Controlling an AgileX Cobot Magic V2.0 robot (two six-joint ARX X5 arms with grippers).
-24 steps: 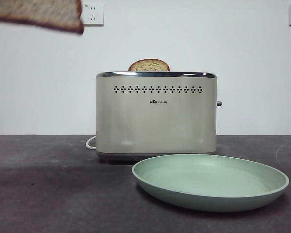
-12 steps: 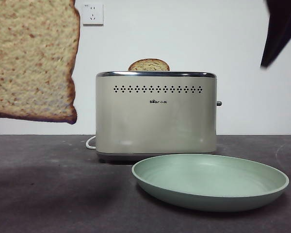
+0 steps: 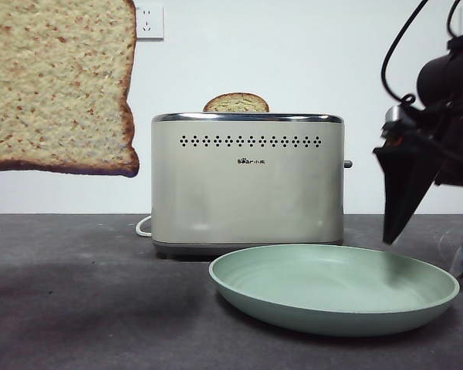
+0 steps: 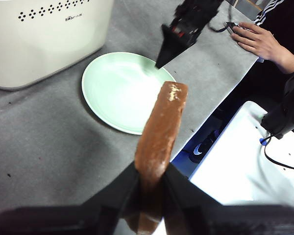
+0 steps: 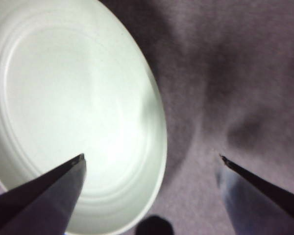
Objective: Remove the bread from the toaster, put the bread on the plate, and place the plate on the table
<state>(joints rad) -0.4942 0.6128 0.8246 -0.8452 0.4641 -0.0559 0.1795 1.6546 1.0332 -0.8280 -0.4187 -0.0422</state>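
Down comes the right gripper (image 3: 428,243) at the frame's right, jaws spread astride the plate (image 3: 333,317) rim. Left gripper (image 4: 151,188) grips the bread (image 3: 58,85), upper left, out of the toaster (image 3: 248,181); plating remains.

Front view light: I see even, soft light; the wall behind is bright.
Shadows: a broad faint shadow lies on the bench (image 3: 77,308) at left, a darker one under the plate (image 3: 333,289).
Right wrist view: the plate is washed out by glare; the right pincer (image 5: 152,164) tips are soft, out of focus.
Left wrist view: the bread (image 4: 159,128) crust looks blurred near the left pincer (image 4: 149,196).
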